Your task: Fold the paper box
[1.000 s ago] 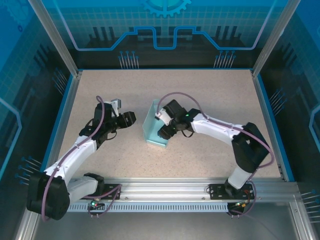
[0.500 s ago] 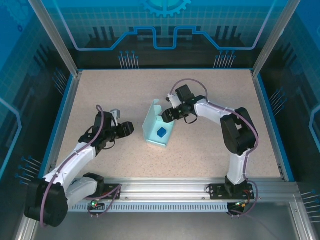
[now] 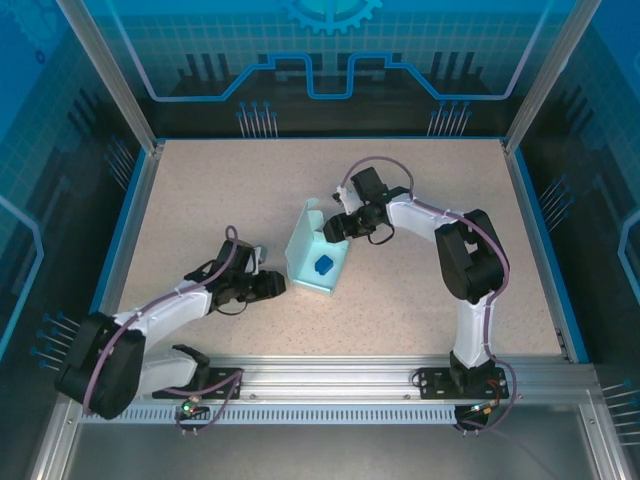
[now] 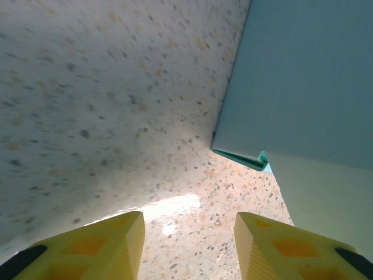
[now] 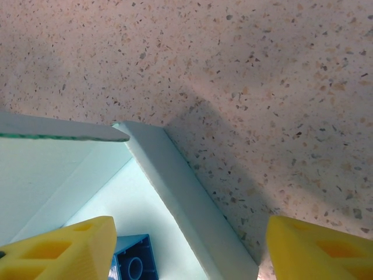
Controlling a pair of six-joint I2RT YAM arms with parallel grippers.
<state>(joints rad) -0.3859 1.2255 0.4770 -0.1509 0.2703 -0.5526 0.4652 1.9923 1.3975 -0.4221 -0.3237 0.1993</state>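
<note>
The pale aqua paper box (image 3: 315, 260) stands open in the middle of the table, its lid flap (image 3: 304, 224) raised at the left rear. A small dark blue cube (image 3: 322, 265) lies inside it. My right gripper (image 3: 337, 229) is open at the box's far right corner; in the right wrist view one yellow finger sits over the interior beside the cube (image 5: 133, 261), the other outside the right wall (image 5: 186, 195). My left gripper (image 3: 277, 286) is open, low on the table, just left of the box's near left corner (image 4: 242, 154), not touching it.
The speckled tabletop (image 3: 430, 180) is bordered by a blue rim (image 3: 535, 240) and aluminium frame posts. A metal rail (image 3: 330, 375) with both arm bases runs along the near edge.
My left gripper has swung down and right toward the box's near left corner. My right gripper withdrew from over the box to its far right corner, uncovering the blue cube.
</note>
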